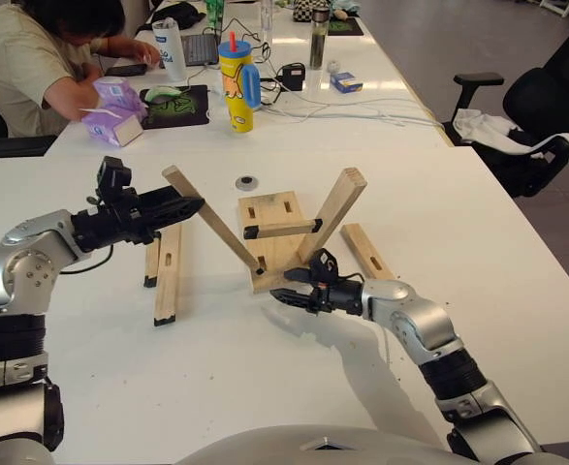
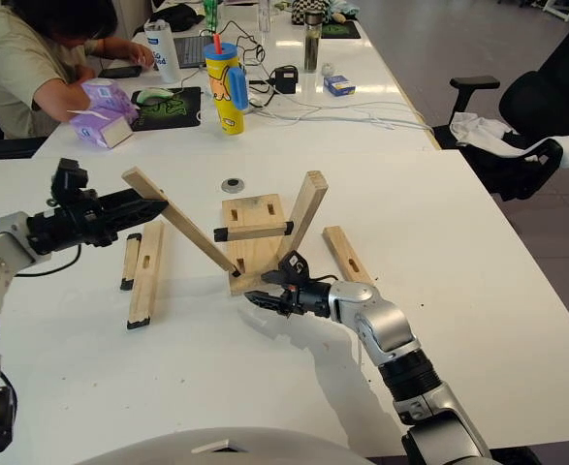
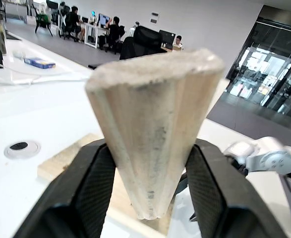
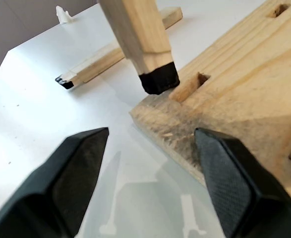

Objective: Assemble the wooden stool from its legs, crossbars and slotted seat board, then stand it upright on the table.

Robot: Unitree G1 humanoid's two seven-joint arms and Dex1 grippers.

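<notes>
1. The held leg (image 1: 216,221) is slanting steeply. Its long axis is running from the top end, clamped in the left gripper (image 1: 189,205), down toward the right gripper (image 1: 279,291). Its black-capped foot is pointing at a slot (image 4: 190,87) in the seat board (image 1: 269,215).
2. That foot is sitting right beside the slot, not in it (whether it is touching the wood I cannot tell), so this joint is looking unfinished.
3. The left gripper's fingers are pressing shut on either side of the held leg near its top. The right gripper is hanging open and empty, its fingers spreading around the board's near corner just below the foot.
4. The seat board is lying flat on the table (image 1: 439,291), just beyond the right gripper.
5. A second leg (image 1: 331,215) is standing in the board and leaning away from the left gripper. A crossbar (image 1: 282,230) is jutting from it across the board, its free end joining nothing.
6. A short plank (image 1: 366,250) is lying loose just outboard of the right gripper. A slotted plank (image 1: 168,273) and a thin bar (image 1: 151,262) are lying under the left gripper.
7. The build is looking early. One leg seems seated and one is going in, while the remaining parts and the final upright stand are waiting.
</notes>
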